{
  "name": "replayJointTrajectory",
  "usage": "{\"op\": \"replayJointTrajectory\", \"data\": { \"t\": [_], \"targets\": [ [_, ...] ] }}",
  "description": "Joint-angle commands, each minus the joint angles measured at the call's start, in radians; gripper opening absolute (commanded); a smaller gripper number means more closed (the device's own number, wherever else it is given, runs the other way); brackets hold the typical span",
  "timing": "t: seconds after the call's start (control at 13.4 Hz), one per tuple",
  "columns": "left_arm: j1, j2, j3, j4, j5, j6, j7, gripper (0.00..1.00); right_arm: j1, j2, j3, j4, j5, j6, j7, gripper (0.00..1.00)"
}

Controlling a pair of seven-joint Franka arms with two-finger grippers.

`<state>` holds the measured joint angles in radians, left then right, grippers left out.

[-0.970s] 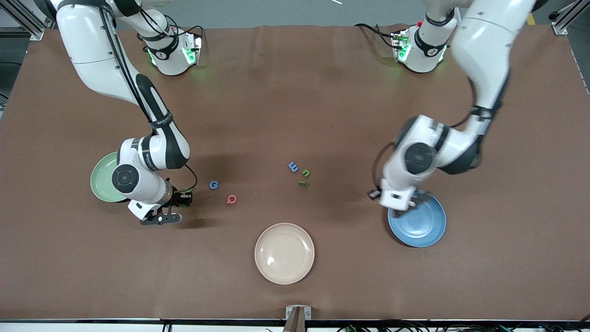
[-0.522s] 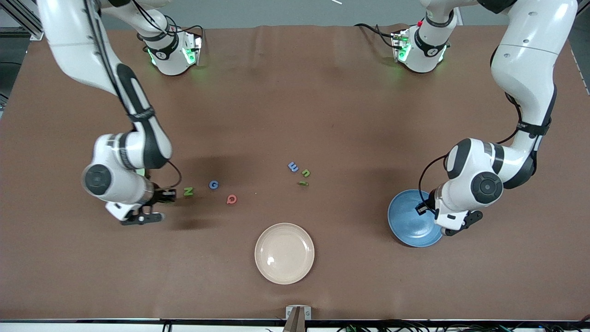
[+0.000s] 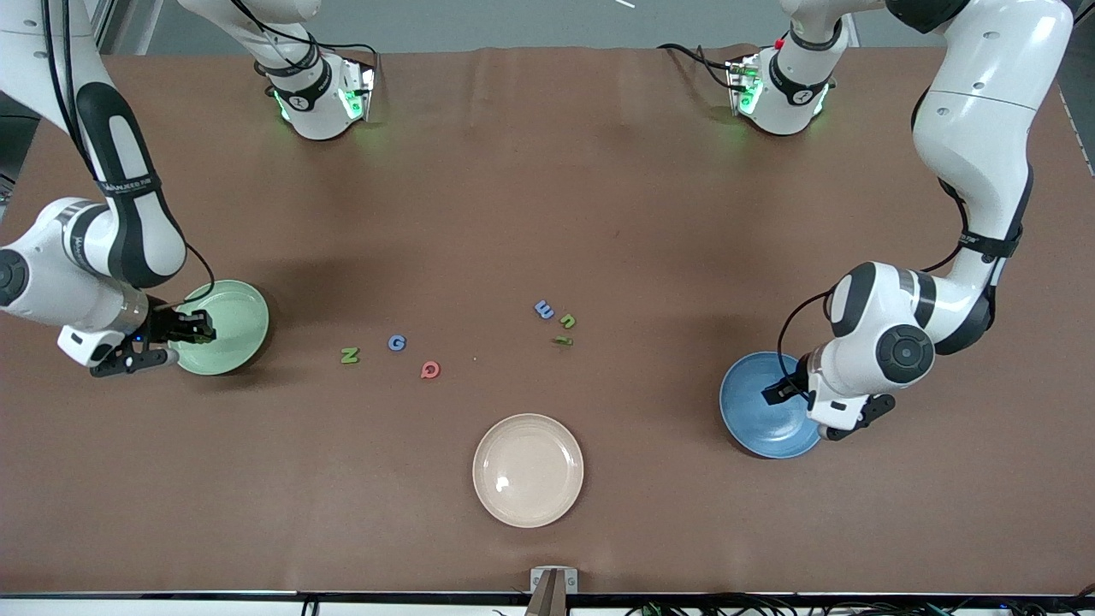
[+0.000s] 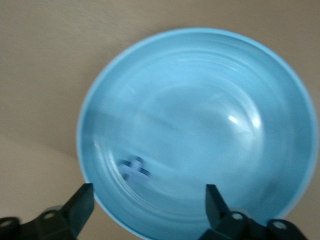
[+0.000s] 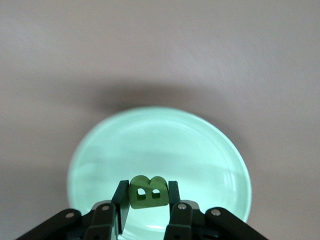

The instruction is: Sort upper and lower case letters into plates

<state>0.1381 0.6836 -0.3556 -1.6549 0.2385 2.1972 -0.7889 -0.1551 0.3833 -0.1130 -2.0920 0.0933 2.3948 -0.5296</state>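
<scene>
While right gripper (image 5: 145, 202) hangs over mint plate (image 3: 235, 329) at right arm's end, fingers clamp green B (image 5: 146, 191), its long axis across the jaws. Left gripper (image 4: 147, 205) spread wide over blue plate (image 4: 200, 125); small blurry letter (image 4: 132, 167) inside, can't read it. Loose letters (image 3: 396, 343) mid-table, cream plate (image 3: 528, 470) nearest camera.

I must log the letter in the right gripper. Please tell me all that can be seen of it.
It is a green letter B, a small thick block with two holes, matte like foam or plastic. The right gripper is shut on its two sides and holds it in the air over the mint green plate. Only the fingers touch it; it does not rest on the plate.
</scene>
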Motion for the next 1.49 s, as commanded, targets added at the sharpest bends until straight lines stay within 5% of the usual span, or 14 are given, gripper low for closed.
{"op": "replayJointTrajectory", "data": {
  "t": [0.0, 0.52, 0.6, 0.75, 1.04, 1.42],
  "targets": [
    [-0.098, -0.019, -0.017, 0.013, 0.018, -0.014, -0.145, 1.00, -0.038, -0.034, 0.021, -0.114, -0.004, 0.107, -0.036, 0.16],
    [-0.469, 0.120, -0.003, 0.208, 0.018, 0.022, -0.423, 0.97, -0.061, -0.021, 0.023, -0.180, -0.004, 0.147, -0.036, 0.25],
    [-0.517, 0.138, 0.016, 0.231, 0.018, 0.036, -0.421, 0.97, -0.057, -0.021, 0.023, -0.181, -0.004, 0.149, -0.035, 0.40],
    [-0.609, 0.157, 0.073, 0.245, 0.024, 0.102, -0.382, 0.94, -0.032, -0.033, 0.024, -0.169, -0.004, 0.118, -0.015, 0.95],
    [-0.675, 0.209, 0.104, 0.265, 0.030, 0.226, -0.210, 0.82, 0.095, -0.063, 0.029, -0.016, -0.004, -0.138, 0.257, 0.99],
    [-0.703, 0.220, 0.116, 0.274, 0.033, 0.231, -0.130, 0.68, 0.311, -0.011, 0.029, 0.076, 0.009, -0.112, 0.554, 0.99]
  ]
}}
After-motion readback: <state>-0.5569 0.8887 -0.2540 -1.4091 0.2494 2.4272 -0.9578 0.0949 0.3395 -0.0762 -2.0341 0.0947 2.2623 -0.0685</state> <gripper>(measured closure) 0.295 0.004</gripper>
